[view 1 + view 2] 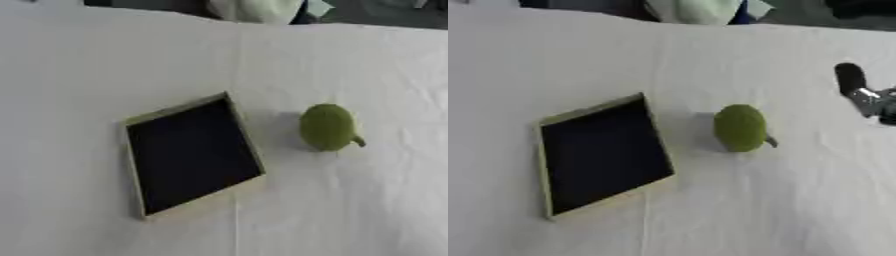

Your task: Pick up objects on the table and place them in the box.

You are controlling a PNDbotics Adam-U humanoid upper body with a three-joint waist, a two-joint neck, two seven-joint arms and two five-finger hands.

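Near edge of the table point(350, 220): bare white cloth, a few soft creases, lots of open room across the whole front and lower right. Just beyond, left of centre, sits the box point(136, 125), a shallow tray w/ pale tan rim and dark inside, turned askew so one corner points toward the near left and another toward the far middle; nothing seen inside it. Cloth is bare all round it, esp. to the left and behind. To the box's right, near but not touching, a strip of cloth between them, lies the pear point(739, 127): green, roundish, w/ a short stub of stem at its lower right, resting on the cloth beside a soft shadow on its box side. Nothing lies betw. pear and box rim, so that gap is unobstructed. Further right and a bit further back, at the right edge of the right eye view only, the right hand point(866, 97) shows in part: one dark rounded tip pointing up and away, a silver joint below it, more black at the frame edge; well apart from the pear, touching no object. Can't tell if its fingers are spread or curled, too little shows. Far edge: table ends against a dark background w/ a pale cloth-like shape and some blurred dark bits, all clear of the work area.
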